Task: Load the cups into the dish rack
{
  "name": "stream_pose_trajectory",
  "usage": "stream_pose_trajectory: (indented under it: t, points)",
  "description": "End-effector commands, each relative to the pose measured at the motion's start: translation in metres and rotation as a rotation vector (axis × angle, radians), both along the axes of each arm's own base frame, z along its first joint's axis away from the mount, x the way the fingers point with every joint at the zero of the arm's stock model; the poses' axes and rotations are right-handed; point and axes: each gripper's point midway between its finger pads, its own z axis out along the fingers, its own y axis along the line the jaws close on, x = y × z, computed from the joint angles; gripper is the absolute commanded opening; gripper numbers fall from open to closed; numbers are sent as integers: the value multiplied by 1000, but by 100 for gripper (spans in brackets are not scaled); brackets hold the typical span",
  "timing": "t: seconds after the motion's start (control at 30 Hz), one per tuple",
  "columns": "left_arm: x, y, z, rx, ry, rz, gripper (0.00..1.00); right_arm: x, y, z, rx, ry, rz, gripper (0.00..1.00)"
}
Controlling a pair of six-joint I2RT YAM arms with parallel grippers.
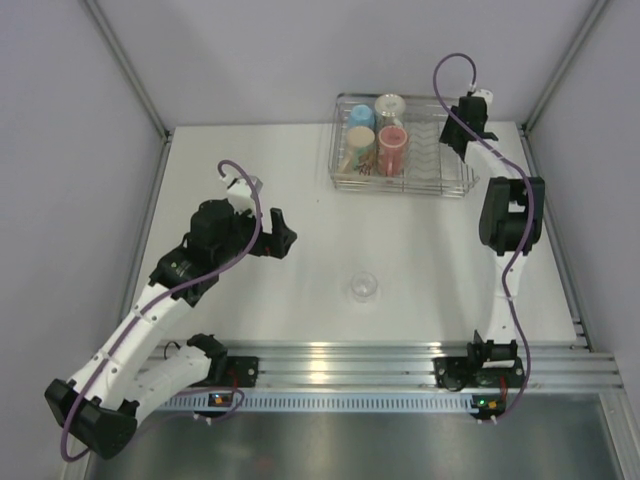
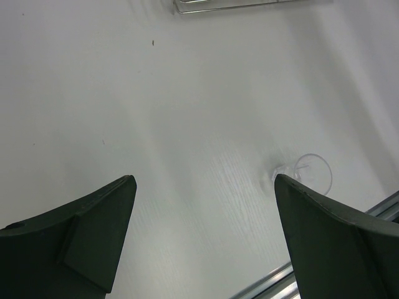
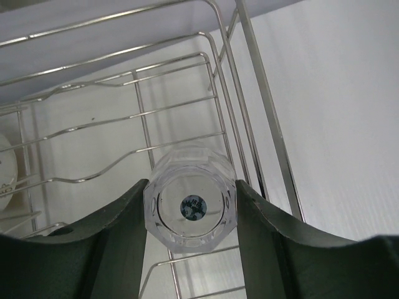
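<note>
The clear faceted glass (image 3: 190,227) hung clamped between the right gripper's (image 3: 190,190) fingers, over the plate-slot end of the dish rack (image 1: 440,165), close to its right rim. The step in hand looked like placing it. The next move called for lowering it between the wires, then letting go. That arm reached far forward, wrist tipped down. Another small glass (image 1: 362,287) stood on the table (image 1: 300,320), with the left gripper (image 2: 204,180) near it, spread wide and empty.

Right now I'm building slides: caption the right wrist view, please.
Right gripper holding a small clear glass over the slotted wires of the dish rack.
</note>
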Motion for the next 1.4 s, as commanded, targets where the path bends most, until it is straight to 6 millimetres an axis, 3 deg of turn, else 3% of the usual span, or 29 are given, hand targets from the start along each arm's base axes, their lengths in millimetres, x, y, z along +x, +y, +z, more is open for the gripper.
stream_pose_trajectory:
  t: [0.0, 0.2, 0.43, 0.6, 0.63, 0.7, 0.77, 0.87, 0.9, 0.97, 1.0, 1.03, 1.07, 1.1, 1.13, 1.17, 1.2, 1.23, 1.27, 1.3, 1.33, 1.37]
  points:
    - [2, 5, 5, 11, -33, 17, 98, 17, -6, 29, 21, -88, -17, 29]
    - [2, 6, 6, 3, -31, 11, 99, 14, -6, 42, 7, -100, -10, 50]
    - [1, 6, 6, 1, -36, -2, 99, 7, -7, 83, -3, -145, -3, 72]
    - [-2, 5, 8, -5, -42, -15, 98, -4, -8, 107, -1, -142, -1, 76]
    - [-4, 2, 9, -14, -40, -33, 98, -10, -8, 124, 4, -166, -3, 77]
    - [-6, -4, 12, -38, -44, -64, 97, -18, 4, 133, 39, -170, 54, 77]
    - [-14, -21, 15, -107, -19, -144, 96, -28, 23, 159, 108, -202, 130, 77]
    - [-18, -43, 16, -177, 20, -227, 92, -56, 40, 189, 186, -212, 198, 77]
    - [-15, -48, 19, -179, 22, -239, 90, -77, 46, 196, 224, -209, 210, 77]
    - [-18, -61, 20, -158, 18, -277, 88, -101, 67, 199, 310, -208, 295, 77]
    - [-20, -68, 25, -155, 11, -296, 88, -120, 73, 166, 356, -145, 301, 77]
    - [-19, -75, 30, -153, 7, -312, 88, -135, 80, 198, 402, -244, 325, 76]
    - [-21, -85, 33, -137, -6, -327, 88, -150, 89, 196, 441, -248, 362, 76]
    - [-23, -92, 35, -127, -10, -344, 88, -169, 95, 163, 476, -189, 358, 76]
    - [-27, -108, 37, -113, -12, -384, 88, -185, 99, 188, 504, -268, 373, 76]
    - [-29, -115, 36, -96, -16, -403, 87, -199, 107, 185, 529, -270, 393, 76]
    - [-30, -122, 31, -77, -9, -416, 87, -217, 112, 156, 560, -217, 393, 76]
    - [-41, -137, 25, -62, 11, -470, 87, -232, 118, 176, 577, -284, 427, 76]
    - [-46, -144, 19, -51, 24, -499, 87, -244, 125, 176, 593, -291, 464, 76]
    - [-51, -149, 11, -39, 40, -519, 87, -257, 128, 158, 604, -256, 467, 76]
    - [-56, -155, 4, -23, 50, -531, 87, -272, 128, 167, 594, -287, 486, 76]
    - [-55, -159, -12, 6, 88, -526, 87, -282, 130, 162, 593, -273, 493, 76]
